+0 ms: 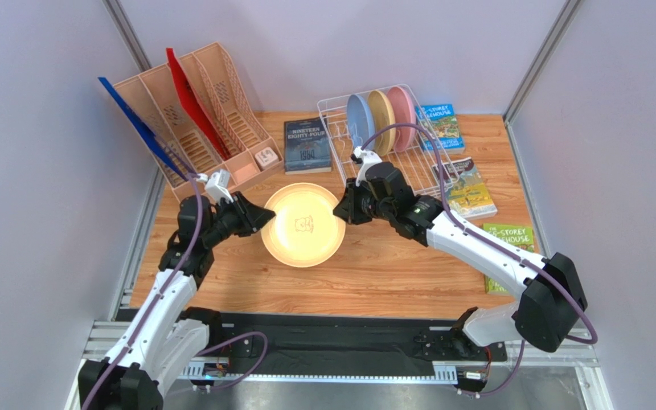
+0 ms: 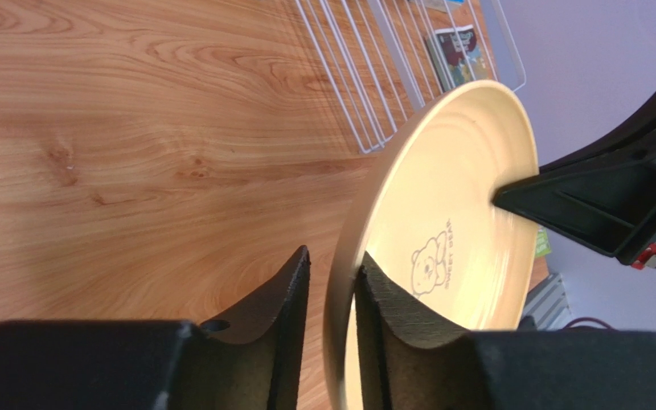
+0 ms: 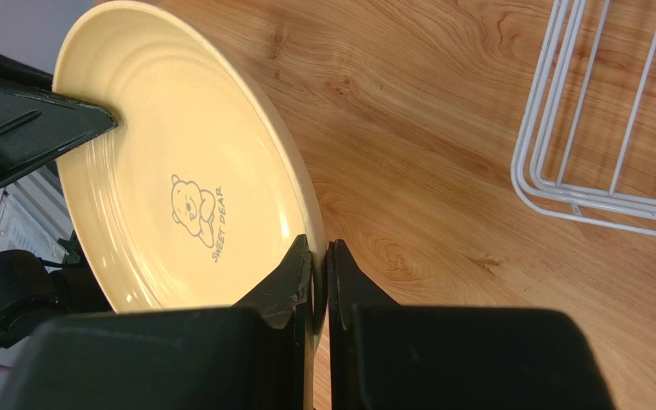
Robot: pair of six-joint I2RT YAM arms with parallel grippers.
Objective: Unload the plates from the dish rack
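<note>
The pale yellow plate (image 1: 303, 224) with a bear print hangs above the table's middle, between both arms. My right gripper (image 1: 340, 209) is shut on its right rim; the right wrist view shows the fingers (image 3: 321, 256) pinching the edge of the plate (image 3: 177, 171). My left gripper (image 1: 263, 218) straddles the opposite rim. In the left wrist view, one of its fingers touches the plate's (image 2: 460, 196) inner face and a small gap remains at the other. Light blue (image 1: 359, 115), tan-yellow (image 1: 381, 109) and pink (image 1: 402, 107) plates stand upright in the white wire dish rack (image 1: 337, 137).
A peach file organiser (image 1: 203, 102) holding blue and red folders stands at the back left. A dark book (image 1: 307, 145) lies beside the rack. Colourful books (image 1: 470, 188) lie at the right, two beside the rack and one (image 1: 511, 239) near the right edge.
</note>
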